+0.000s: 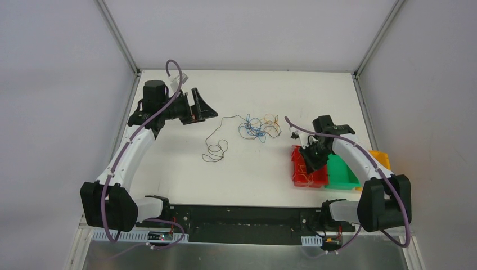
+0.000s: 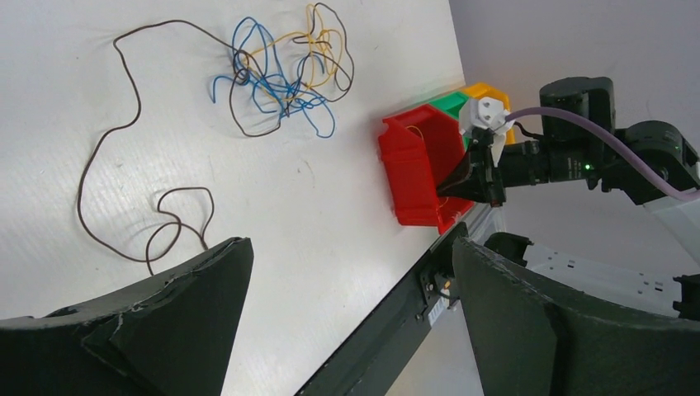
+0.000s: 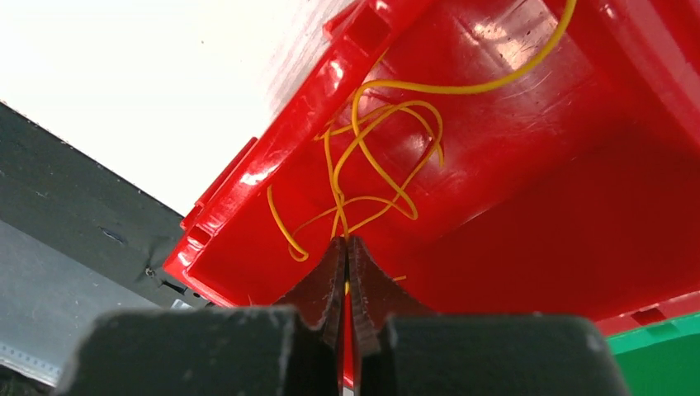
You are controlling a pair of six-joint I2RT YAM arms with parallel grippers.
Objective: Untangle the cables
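Observation:
A tangle of thin blue, yellow-orange and black cables point(image 1: 259, 128) lies mid-table; it also shows in the left wrist view point(image 2: 285, 78). One long black cable point(image 1: 215, 148) trails left from it in loose loops. My left gripper point(image 1: 199, 107) is open and empty, raised at the far left, well apart from the tangle; its jaws stand wide in the left wrist view point(image 2: 351, 247). My right gripper point(image 3: 345, 241) is shut on a yellow cable point(image 3: 388, 148) whose loops hang into the red bin point(image 3: 248, 198). It hangs over that bin point(image 1: 312, 160).
The red bin point(image 1: 298, 169) stands at the near right, with a green bin point(image 1: 343, 174) and a yellow bin point(image 1: 381, 157) beside it on the right. The table's black front rail point(image 2: 396, 330) runs along the near edge.

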